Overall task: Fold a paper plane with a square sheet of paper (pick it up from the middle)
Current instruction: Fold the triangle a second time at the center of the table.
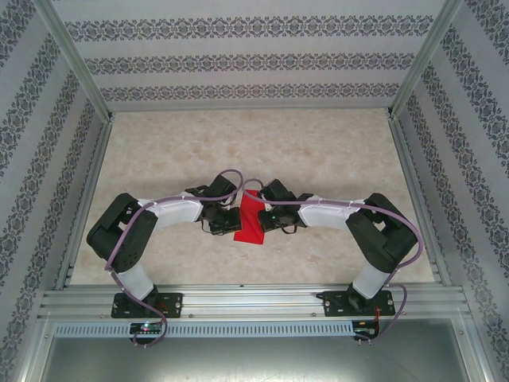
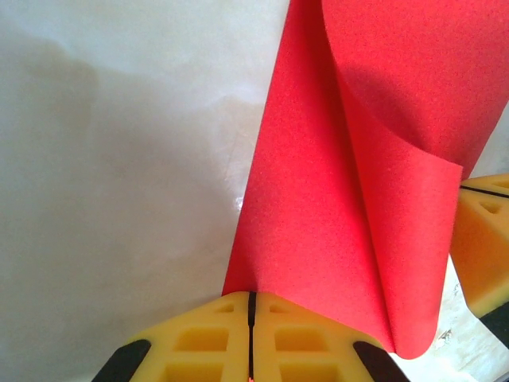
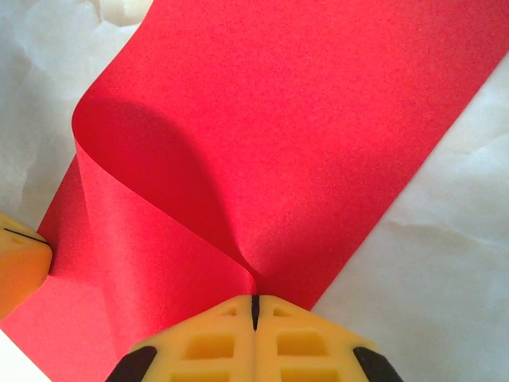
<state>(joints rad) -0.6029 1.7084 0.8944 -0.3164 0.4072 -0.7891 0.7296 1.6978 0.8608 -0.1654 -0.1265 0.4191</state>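
Firmly pressed together, the yellow pads of my left pincer [image 2: 251,306] meet along one dark seam, and the near edge of the paper [image 2: 334,239] is nipped at their tips. From that pinch the red sheet runs away from me and curls over itself on the right, one flap rolling across the other in a soft bend rather than a sharp crease. Just beside that curl sits a yellow pad [image 2: 479,239] of my other pincer.

My right pincer [image 3: 254,306] is clenched the same way, seam closed, biting the paper [image 3: 302,135] where the rolled flap narrows to a point at my fingertips. The sheet spreads wide beyond it, and at its left edge a pad [image 3: 20,259] of my left pincer touches the red.

From above, the left pincer [image 1: 225,218] and the right pincer [image 1: 269,216] face each other across the paper [image 1: 250,221], which shows as a narrow red strip between them. It sits around the middle of the pale marbled table [image 1: 318,151], somewhat toward the near side. Both arms bend inward from their bases at the near edge.
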